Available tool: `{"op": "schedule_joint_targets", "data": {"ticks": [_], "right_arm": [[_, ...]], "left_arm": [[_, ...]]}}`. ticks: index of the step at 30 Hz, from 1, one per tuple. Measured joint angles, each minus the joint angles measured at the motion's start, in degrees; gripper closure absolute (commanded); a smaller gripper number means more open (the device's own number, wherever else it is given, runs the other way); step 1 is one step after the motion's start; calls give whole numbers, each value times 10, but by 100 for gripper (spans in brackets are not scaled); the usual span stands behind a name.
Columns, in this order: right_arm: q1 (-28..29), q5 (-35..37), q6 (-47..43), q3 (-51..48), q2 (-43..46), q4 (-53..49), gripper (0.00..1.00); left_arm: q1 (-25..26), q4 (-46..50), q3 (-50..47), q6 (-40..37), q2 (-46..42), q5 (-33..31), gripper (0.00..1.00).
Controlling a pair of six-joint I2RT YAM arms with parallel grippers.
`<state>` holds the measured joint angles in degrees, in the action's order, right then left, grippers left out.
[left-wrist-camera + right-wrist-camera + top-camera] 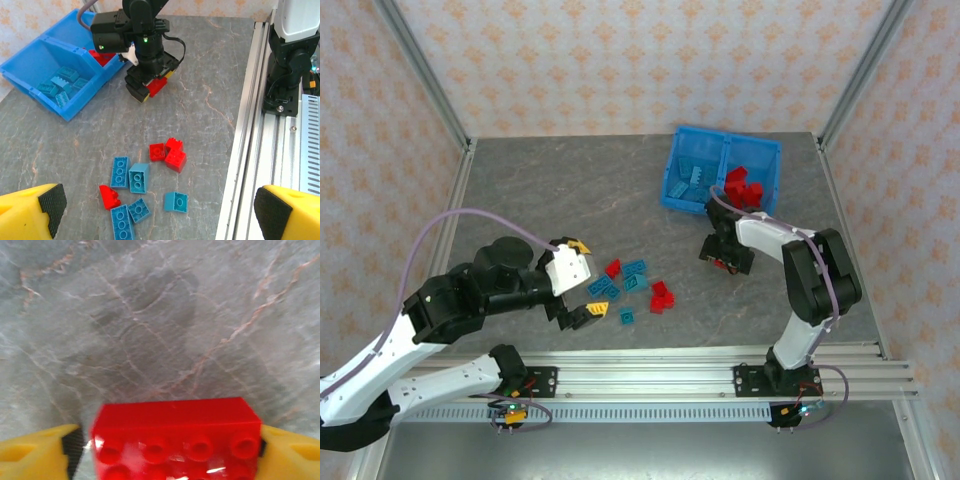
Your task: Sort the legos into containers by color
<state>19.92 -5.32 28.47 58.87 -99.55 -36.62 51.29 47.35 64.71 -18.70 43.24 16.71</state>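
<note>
My right gripper [725, 256] is closing on a long red brick [177, 440], just above the table in front of the blue bin [669, 180]. The left wrist view shows that same brick [156, 86] between the right gripper's fingers. The bin's left compartment holds teal bricks [690, 178] and its right one holds red bricks [745, 187]. Loose teal bricks [130, 177] and red bricks [169, 152] lie in a small pile mid-table. My left gripper [588, 280] hangs open over the pile's left side, its yellow fingers [30, 215] wide apart with nothing between them.
An aluminium rail [720, 375] runs along the near table edge, with both arm bases on it. Metal frame posts [430, 75] and patterned walls close in the sides and back. Bare grey table [550, 190] lies left of the bin.
</note>
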Motion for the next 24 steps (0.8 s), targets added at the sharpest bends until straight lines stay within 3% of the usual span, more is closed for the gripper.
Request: {"op": "schedule_joint_targets", "data": {"ticks": [2,7,14,19,24], "right_arm": [[-1,-6,-3,-2,1,5,41],[-3,-10,-4,-2,5,3,52],[-5,-5,17,15,82,-9,53],[-14,41,42,154,122,-23,53],[-67,68,88,327,46,-30,54]], "left_arm": [[0,0,-5,-1,0,0,0],[0,-15,-15,-21,9,-3,0],[0,-90,-16,-39,64,-23,0],[0,-150,-22,-50,84,-43,0],[0,-171,-16,-66,119,-59,0]]}}
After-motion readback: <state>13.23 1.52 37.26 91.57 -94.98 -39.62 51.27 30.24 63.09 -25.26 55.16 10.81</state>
